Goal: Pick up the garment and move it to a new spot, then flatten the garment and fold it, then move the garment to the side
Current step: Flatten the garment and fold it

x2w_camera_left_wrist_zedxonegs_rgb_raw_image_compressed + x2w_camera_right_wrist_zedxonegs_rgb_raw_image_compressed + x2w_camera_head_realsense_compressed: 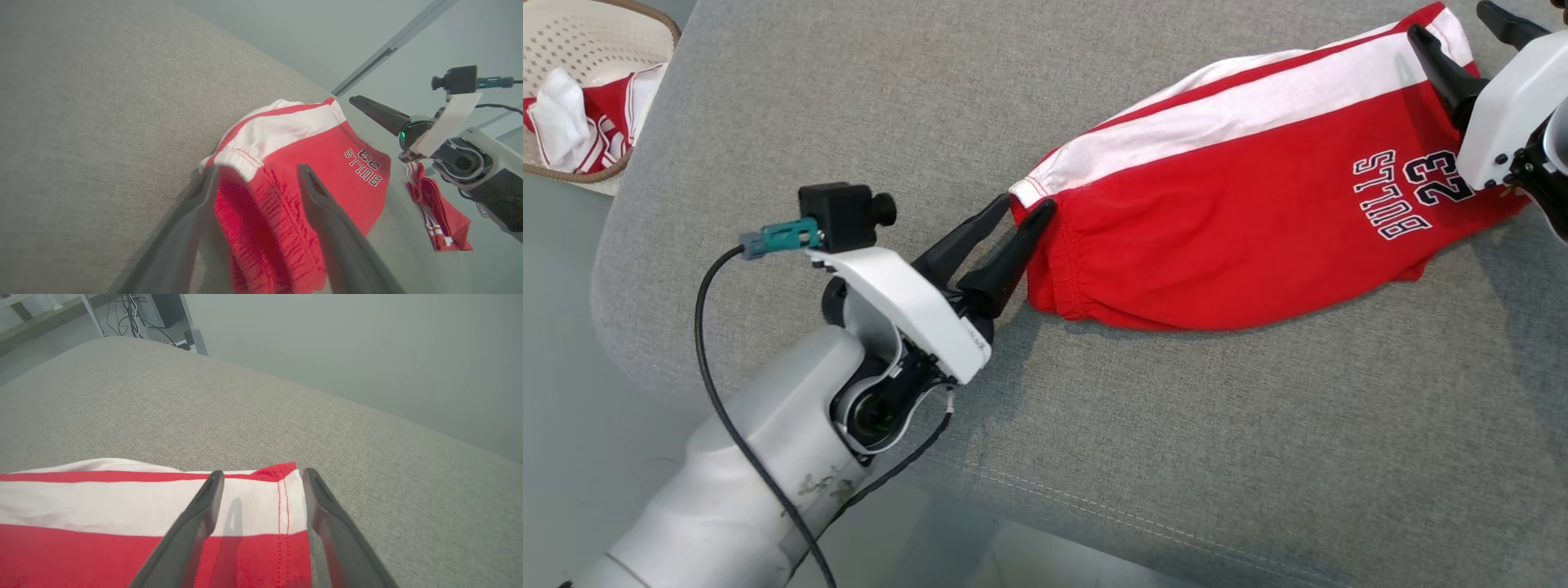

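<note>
On the grey cushion the red shorts lie with their long axis slanting from the waistband at lower left to the hem at upper right (lettering sideways to me). I see my left gripper spread astride the waistband corner and my right gripper spread over the hem corner, neither pinching cloth.

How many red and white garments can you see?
3: the shorts on the grey cushion; a bundle in the basket, head view's top left; a crumpled piece beyond the cushion's end in the left wrist view. The basket may hide more.
</note>
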### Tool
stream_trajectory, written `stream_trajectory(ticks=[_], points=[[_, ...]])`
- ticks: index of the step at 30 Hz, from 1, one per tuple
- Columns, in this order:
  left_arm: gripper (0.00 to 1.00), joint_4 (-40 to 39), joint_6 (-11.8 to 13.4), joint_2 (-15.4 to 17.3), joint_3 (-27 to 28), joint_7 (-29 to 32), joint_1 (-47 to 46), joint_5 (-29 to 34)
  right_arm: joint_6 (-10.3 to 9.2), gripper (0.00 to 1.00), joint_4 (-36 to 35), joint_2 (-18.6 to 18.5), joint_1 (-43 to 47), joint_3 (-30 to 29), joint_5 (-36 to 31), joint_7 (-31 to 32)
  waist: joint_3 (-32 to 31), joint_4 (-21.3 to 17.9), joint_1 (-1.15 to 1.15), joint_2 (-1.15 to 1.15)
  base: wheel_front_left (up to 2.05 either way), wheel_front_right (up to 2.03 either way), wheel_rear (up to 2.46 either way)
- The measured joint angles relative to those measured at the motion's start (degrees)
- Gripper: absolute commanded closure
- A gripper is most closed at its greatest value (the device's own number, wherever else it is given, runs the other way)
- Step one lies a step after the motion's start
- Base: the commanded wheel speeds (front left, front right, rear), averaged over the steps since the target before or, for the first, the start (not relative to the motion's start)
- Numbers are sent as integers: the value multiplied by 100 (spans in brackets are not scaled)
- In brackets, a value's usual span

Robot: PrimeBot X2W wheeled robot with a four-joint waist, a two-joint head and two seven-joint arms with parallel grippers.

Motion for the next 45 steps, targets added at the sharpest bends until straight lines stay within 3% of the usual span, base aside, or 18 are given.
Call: stream_trajectory(ticks=[7,11,20,33,41,42,43,44,45], points=[[0,261,0,500,-165,-708,102,113,0,0,-322,-191,110,155,427,-567,-156,-158,0,0,0,0,0],[0,225,0,525,-319,-669,325,140,-1,0,-364,-309,292,180,531,-521,-181,-239,0,0,0,0,0],[0,311,0,478,-595,-129,310,-30,-1,0,-85,-270,396,242,642,121,-135,-289,0,0,0,0,0],[0,122,0,504,-786,1001,-112,-932,0,0,344,-109,87,630,911,1034,-86,-271,0,0,0,0,0],[0,345,0,315,-867,1735,-232,-1412,0,0,586,38,-206,765,1199,1499,-28,-272,0,0,0,0,0],[0,353,0,288,-865,1779,-261,-1441,-1,58,583,57,-222,767,1261,1540,-23,-275,0,0,0,0,0],[12,359,0,265,-856,1801,-288,-1482,-1,100,587,60,-224,767,1341,1566,-20,-276,0,0,0,0,0],[99,357,0,244,-838,1825,-297,-1537,-1,100,586,62,-230,775,1399,1613,-16,-278,0,0,0,0,0],[100,356,0,223,-822,1831,-296,-1585,-1,100,566,68,-244,781,1447,1667,-9,-284,0,0,0,0,0]])
